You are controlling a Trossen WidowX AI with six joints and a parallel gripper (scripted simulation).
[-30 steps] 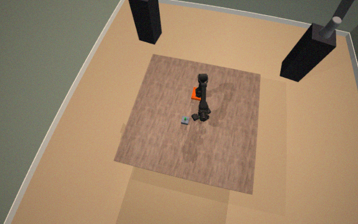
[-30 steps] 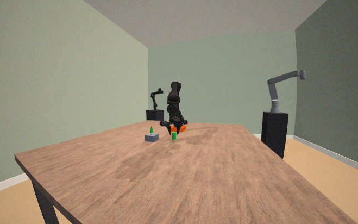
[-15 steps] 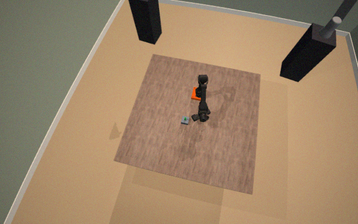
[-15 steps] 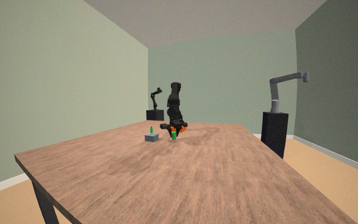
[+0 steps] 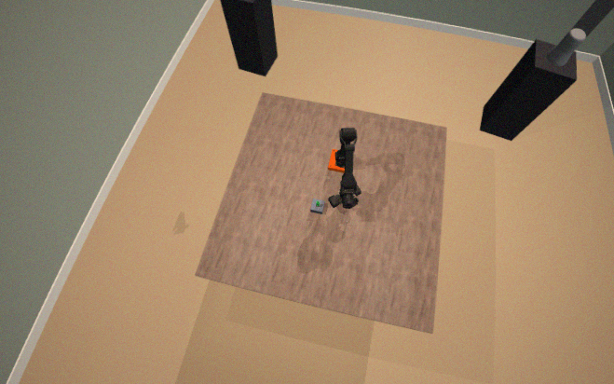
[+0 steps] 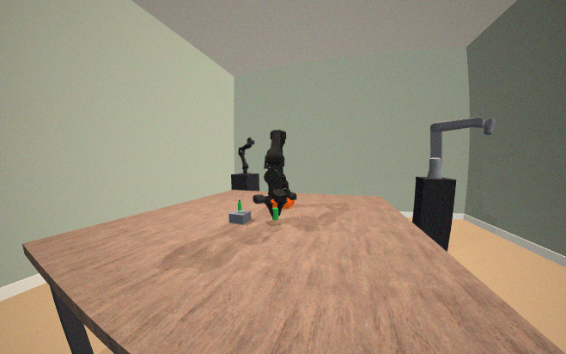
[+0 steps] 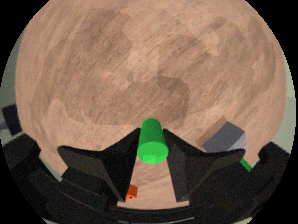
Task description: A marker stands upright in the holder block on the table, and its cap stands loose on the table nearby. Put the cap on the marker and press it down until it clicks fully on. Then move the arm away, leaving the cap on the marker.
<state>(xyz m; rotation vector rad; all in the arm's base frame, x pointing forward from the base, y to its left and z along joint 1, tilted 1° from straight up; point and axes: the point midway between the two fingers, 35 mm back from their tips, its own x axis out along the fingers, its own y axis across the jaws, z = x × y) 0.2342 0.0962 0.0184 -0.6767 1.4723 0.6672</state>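
The green cap (image 6: 275,214) (image 7: 152,142) stands upright between the fingertips, at table height as far as the exterior view shows. My gripper (image 7: 152,137) (image 6: 276,212) is shut on the cap, one finger on each side of it. In the top view the cap is hidden under the arm. The green marker (image 6: 240,205) (image 5: 318,204) stands upright with a dark tip in the grey holder block (image 6: 240,217) (image 5: 317,210) (image 7: 224,137). The block is beside the gripper, to its left in the top and exterior views and to its right in the wrist view.
The wooden table (image 5: 270,248) (image 6: 276,281) carries the arm's orange base (image 5: 334,162) (image 6: 289,203) (image 7: 132,191), behind the gripper in the exterior view. A black pedestal with a dark arm (image 6: 244,155) and another with a grey arm (image 6: 435,140) stand beyond the table.
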